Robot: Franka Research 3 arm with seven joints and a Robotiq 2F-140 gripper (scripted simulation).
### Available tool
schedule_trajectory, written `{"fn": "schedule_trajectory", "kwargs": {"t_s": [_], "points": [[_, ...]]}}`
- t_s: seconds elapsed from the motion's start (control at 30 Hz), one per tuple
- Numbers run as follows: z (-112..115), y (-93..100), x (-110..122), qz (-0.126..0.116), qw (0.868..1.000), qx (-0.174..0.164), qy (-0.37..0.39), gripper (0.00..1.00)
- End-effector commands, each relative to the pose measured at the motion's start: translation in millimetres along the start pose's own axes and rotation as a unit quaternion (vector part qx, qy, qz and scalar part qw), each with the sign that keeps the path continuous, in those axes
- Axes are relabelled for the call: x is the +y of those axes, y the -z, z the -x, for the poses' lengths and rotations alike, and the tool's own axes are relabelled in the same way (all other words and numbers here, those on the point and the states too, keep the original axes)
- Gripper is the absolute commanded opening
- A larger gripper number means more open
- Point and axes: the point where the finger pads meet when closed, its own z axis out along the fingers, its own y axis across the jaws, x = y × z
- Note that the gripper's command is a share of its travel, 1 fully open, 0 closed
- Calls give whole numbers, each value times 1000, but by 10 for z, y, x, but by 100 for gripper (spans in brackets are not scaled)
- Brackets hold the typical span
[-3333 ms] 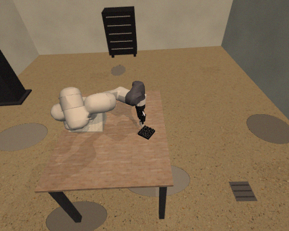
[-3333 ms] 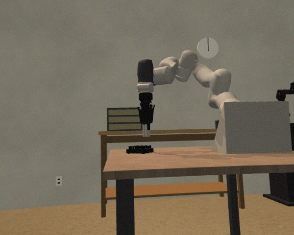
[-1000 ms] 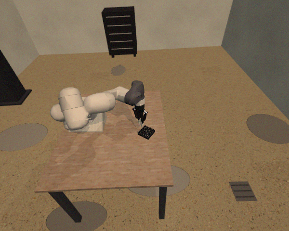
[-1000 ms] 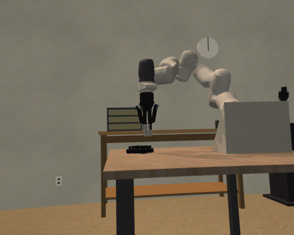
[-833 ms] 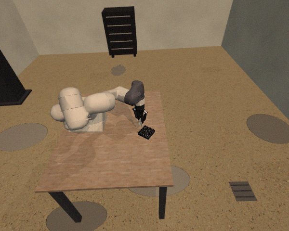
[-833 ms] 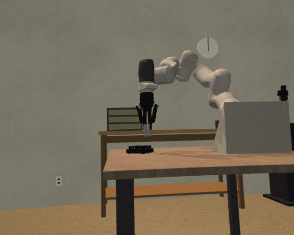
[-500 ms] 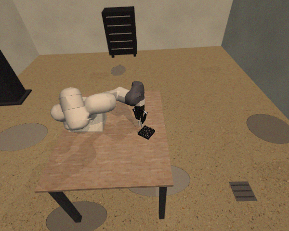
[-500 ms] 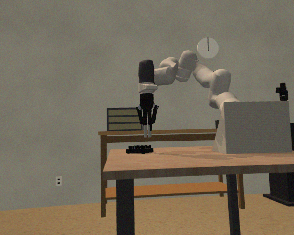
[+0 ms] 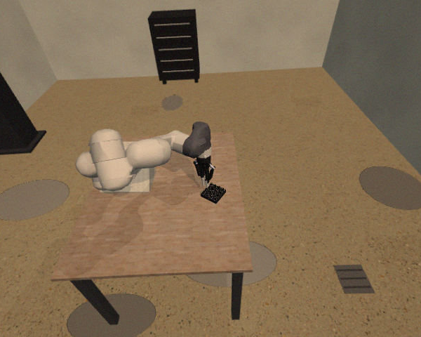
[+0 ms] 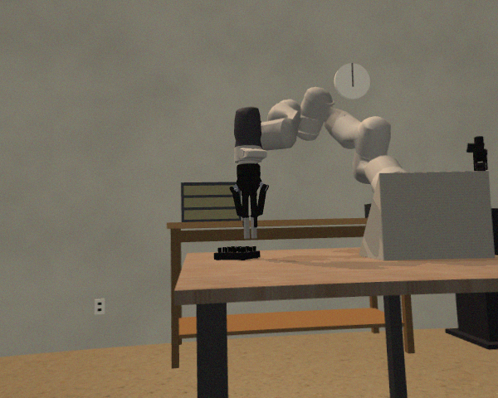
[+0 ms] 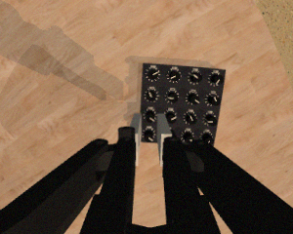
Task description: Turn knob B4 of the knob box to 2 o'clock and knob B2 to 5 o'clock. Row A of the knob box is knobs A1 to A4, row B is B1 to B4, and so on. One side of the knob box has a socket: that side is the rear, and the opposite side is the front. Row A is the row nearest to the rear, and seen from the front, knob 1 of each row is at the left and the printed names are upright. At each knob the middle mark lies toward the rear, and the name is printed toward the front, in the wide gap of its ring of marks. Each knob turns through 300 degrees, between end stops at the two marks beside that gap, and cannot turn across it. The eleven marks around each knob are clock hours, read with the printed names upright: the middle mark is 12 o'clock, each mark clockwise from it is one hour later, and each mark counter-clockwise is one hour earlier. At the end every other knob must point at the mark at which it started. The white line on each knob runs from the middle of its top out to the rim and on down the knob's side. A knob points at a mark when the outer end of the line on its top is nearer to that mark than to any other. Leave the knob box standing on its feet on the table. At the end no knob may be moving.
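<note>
The black knob box [image 9: 212,191] [image 10: 236,253] [image 11: 184,105] stands flat on the wooden table [image 9: 149,235] [image 10: 326,274] [image 11: 56,124], with its grid of small black knobs facing up. My gripper [image 9: 206,183] [image 10: 250,235] [image 11: 148,125] points straight down and hangs a short way above one corner of the box, not touching it. The fingers are drawn nearly together with a narrow gap, and nothing is between them. In the wrist view a corner knob [image 11: 148,133] shows just past the fingertips. The knob lines are clear enough to read in the wrist view.
The box sits close to the table's edge, beyond which the floor [image 11: 277,0] shows. The arm's white base block [image 9: 142,182] [image 10: 433,214] stands on the table on the far side of the arm. A second table with a shelf [image 10: 283,223] stands behind.
</note>
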Motion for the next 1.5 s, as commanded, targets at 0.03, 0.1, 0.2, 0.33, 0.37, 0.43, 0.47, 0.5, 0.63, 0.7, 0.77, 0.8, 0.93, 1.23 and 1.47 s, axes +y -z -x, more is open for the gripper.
{"fn": "schedule_trajectory", "kwargs": {"t_s": [0.03,0.1,0.2,0.33,0.37,0.43,0.47,0.5,0.63,0.7,0.77,0.8,0.93,1.23,1.47], "points": [[-8,-65,7,1,1000,2,-4,12],[-9,-90,7,1,1000,2,-4,12],[-9,-123,8,1,1000,2,-4,12],[-9,-159,9,1,1000,2,-4,12],[-9,-166,9,1,1000,2,-4,12],[-9,-173,9,1,1000,2,-4,12],[-9,-173,9,1,1000,2,-4,12],[-9,-179,9,1,1000,2,-4,12],[-9,-195,10,1,1000,2,-4,12],[-9,-200,10,1,1000,2,-4,12],[-9,-202,10,1,1000,2,-4,12],[-9,-203,10,1,1000,2,-4,12],[-9,-203,10,1,1000,2,-4,12],[-9,-203,10,1,1000,2,-4,12],[-9,-203,10,1,1000,2,-4,12]]}}
